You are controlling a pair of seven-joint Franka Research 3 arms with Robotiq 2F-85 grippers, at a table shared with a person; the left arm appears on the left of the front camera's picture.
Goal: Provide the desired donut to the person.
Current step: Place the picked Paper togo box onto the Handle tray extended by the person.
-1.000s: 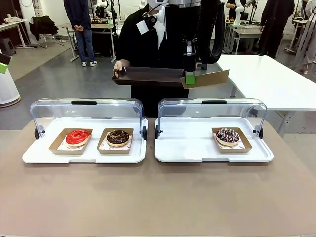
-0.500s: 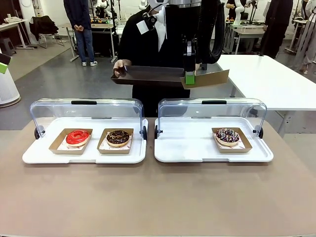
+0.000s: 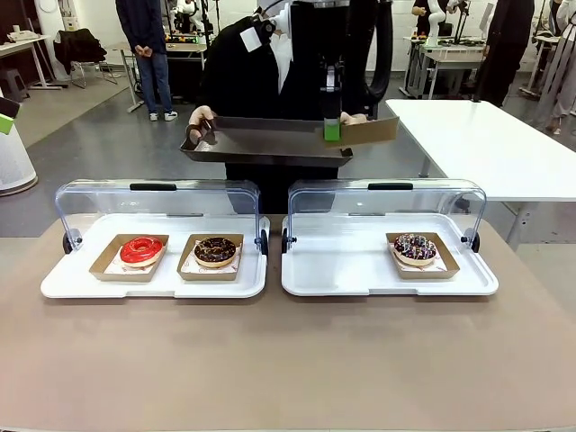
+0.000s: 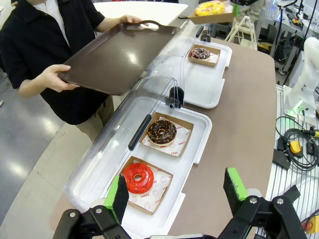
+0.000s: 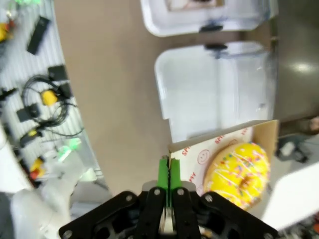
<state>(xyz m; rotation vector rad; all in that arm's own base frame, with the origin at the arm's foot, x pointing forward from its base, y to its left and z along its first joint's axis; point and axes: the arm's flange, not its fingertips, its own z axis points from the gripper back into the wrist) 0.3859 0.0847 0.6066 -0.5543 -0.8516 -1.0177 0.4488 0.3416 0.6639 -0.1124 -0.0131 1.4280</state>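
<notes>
My right gripper (image 3: pixel 332 126) (image 5: pixel 168 175) is shut on the edge of a cardboard tray (image 3: pixel 367 132) (image 5: pixel 219 139) that carries a yellow sprinkled donut (image 5: pixel 241 171) (image 4: pixel 211 7). It holds this tray high, at the right end of the brown serving tray (image 3: pixel 261 140) (image 4: pixel 117 55) that the person (image 3: pixel 256 72) grips with both hands. My left gripper (image 4: pixel 177 191) is open above the near table edge, with nothing between its fingers. A red donut (image 3: pixel 141 249) (image 4: pixel 138 178) and a chocolate donut (image 3: pixel 215 250) (image 4: pixel 161 132) sit in the left case. A chocolate sprinkled donut (image 3: pixel 415 247) (image 4: pixel 201 53) sits in the right case.
Two white display cases (image 3: pixel 85 283) (image 3: pixel 310 279) with raised clear lids stand side by side on the brown table (image 3: pixel 288 360). A white table (image 3: pixel 477 144) is at the back right. A bystander in jeans (image 3: pixel 148 45) stands far off. Cables lie on the slatted metal platform beside the table.
The person has stepped left and lifted the brown tray slightly. My right gripper has moved left and up with the yellow donut's cardboard tray.
</notes>
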